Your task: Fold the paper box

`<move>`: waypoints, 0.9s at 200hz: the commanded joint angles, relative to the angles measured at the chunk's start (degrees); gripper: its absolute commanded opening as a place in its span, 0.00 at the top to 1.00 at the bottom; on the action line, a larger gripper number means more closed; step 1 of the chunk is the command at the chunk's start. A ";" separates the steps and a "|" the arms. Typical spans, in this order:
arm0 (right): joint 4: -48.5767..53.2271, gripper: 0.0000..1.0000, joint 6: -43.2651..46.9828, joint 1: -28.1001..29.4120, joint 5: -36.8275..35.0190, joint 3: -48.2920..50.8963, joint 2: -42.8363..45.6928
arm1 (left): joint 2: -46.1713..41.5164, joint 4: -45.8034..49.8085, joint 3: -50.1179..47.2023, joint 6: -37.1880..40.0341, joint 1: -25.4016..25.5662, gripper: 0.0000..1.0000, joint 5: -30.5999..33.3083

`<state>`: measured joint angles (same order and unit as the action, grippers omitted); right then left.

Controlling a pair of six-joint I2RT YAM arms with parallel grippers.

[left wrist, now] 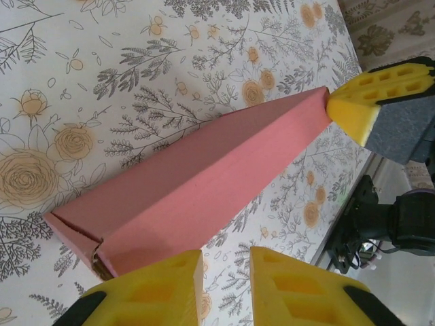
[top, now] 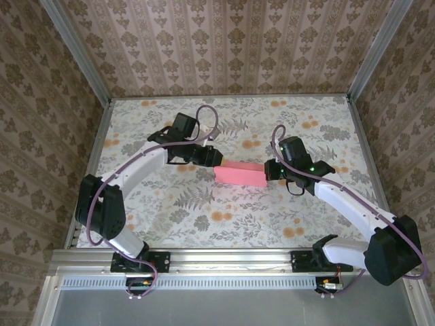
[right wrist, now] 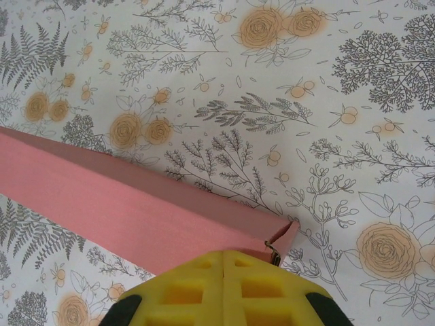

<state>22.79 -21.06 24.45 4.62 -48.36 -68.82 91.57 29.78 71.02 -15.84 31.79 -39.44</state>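
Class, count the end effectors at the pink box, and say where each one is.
2. The left end effector, open, is at the paper box's left end; the right end effector, shut, is at its right end. None seems hidden.

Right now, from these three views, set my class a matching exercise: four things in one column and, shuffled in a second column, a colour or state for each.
Column one:
1 paper box
2 left end effector
3 right end effector
4 table

Column two:
A shut
B floral print
C salmon-pink
D open

Pairs: 1-C; 2-D; 3-A; 4-B
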 commanded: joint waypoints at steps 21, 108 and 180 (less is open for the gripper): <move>4.38 0.95 -0.64 0.69 -0.67 2.48 -0.70 | 1.24 -1.21 -2.71 1.53 0.00 0.77 0.45; 3.51 0.95 -1.25 0.69 -0.15 4.71 0.30 | 1.24 -1.65 -6.71 1.38 -0.06 0.78 2.18; 2.09 0.95 -1.44 0.71 1.89 5.97 2.02 | -0.83 -3.90 -8.58 0.12 0.19 0.77 2.21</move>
<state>19.40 -21.47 24.60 4.71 -45.45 -66.87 91.15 24.16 65.17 -15.42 31.73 -39.05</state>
